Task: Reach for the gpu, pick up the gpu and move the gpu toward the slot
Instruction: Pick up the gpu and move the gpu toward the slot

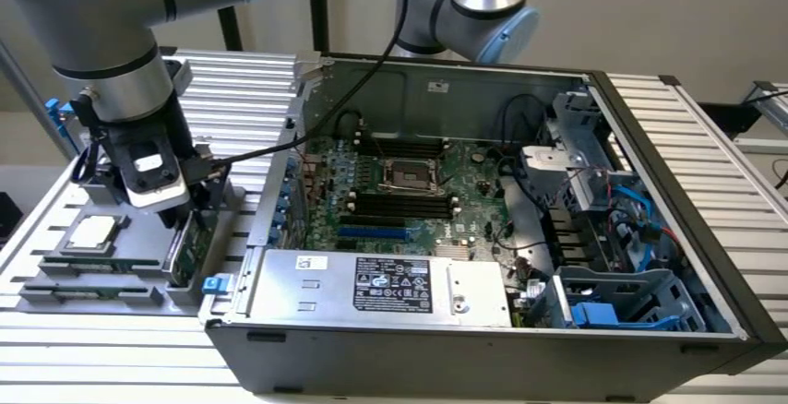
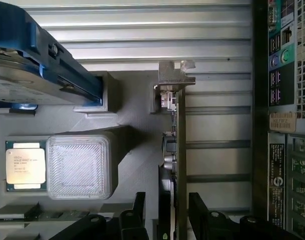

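A ribbed aluminium table (image 1: 726, 146) is carrying an open, dark metal computer case (image 1: 493, 367) lying on its side. A grey and light-blue arm (image 1: 117, 63) is reaching down at the exterior view's left, beside the case.

Inside the case, a boxy silver power supply (image 1: 382, 284) is showing a black-and-white label whose writing is too small to read. Behind it a green motherboard (image 1: 468, 169) is lying flat, with a square socket and long black slots.

A matte grey plastic tray (image 2: 137, 110) is sitting on the table just beside the case. A silver hard drive (image 2: 22, 70) with blue side rails is resting tilted in it. A square block (image 2: 80, 166) of finely ridged, pale plastic is standing near the drive.

The gpu (image 2: 181, 145), a thin green card, is standing on edge in a tray slot, its folded silver bracket (image 2: 175, 75) at the end away from the claw.

The gripper (image 2: 167, 215) is hanging directly over the card. Its black fingers (image 2: 138, 207) are spread apart, one on each side of the card's edge, not clamping it.

A square processor (image 2: 25, 166) with a shiny metal lid is lying flat beside the block; its printed lines are unreadable. Narrow green memory sticks (image 1: 74, 266) are lying near it in the tray.
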`<state>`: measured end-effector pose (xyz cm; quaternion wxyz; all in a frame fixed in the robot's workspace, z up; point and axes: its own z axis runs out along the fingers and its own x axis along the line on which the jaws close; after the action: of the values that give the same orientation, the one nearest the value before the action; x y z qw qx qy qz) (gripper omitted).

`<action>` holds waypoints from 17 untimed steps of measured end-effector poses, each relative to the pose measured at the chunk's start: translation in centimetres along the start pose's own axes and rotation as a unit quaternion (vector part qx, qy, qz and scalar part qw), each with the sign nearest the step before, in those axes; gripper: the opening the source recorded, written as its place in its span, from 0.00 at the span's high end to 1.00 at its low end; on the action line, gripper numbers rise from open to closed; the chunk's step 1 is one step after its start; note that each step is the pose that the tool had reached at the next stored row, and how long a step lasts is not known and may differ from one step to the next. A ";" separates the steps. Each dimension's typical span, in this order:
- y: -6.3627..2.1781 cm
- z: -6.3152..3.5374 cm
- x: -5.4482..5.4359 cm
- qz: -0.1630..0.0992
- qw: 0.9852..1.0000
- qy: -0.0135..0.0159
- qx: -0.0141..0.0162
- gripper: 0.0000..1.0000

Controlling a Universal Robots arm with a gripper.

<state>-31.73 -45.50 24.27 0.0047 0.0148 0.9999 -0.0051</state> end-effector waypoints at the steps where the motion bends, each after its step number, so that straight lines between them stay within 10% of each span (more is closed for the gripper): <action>1: 0.01 0.02 0.0 0.000 1.000 0.000 0.001 0.54; 17: 0.06 0.11 0.0 0.000 1.000 -0.001 0.003 0.74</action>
<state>-31.74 -45.45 24.17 0.0060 0.0151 0.9998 -0.0077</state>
